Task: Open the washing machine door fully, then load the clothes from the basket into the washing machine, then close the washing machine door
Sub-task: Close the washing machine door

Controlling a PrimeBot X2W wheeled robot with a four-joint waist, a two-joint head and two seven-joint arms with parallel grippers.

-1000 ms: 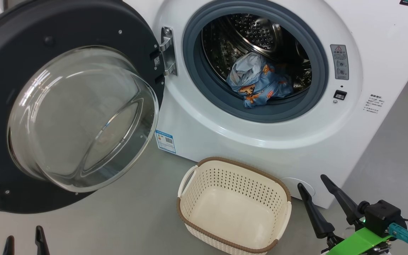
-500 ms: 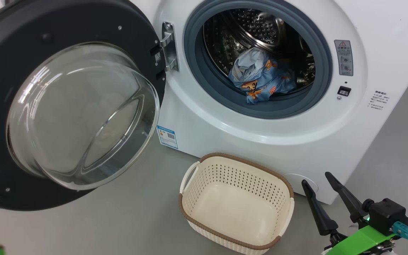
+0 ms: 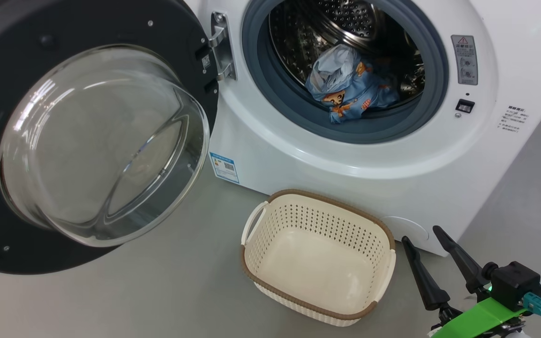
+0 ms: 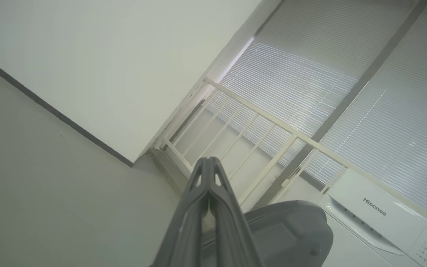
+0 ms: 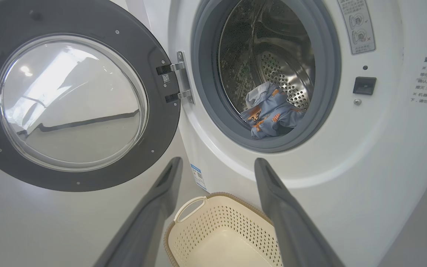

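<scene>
Head view, right jaws spread, near basket (image 3: 327, 225)

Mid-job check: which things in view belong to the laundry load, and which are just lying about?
Job: washing machine, washing machine door (open), clothes (in the drum), basket (empty).
Just there: blue label, warning sticker, white railing, window blinds.
</scene>
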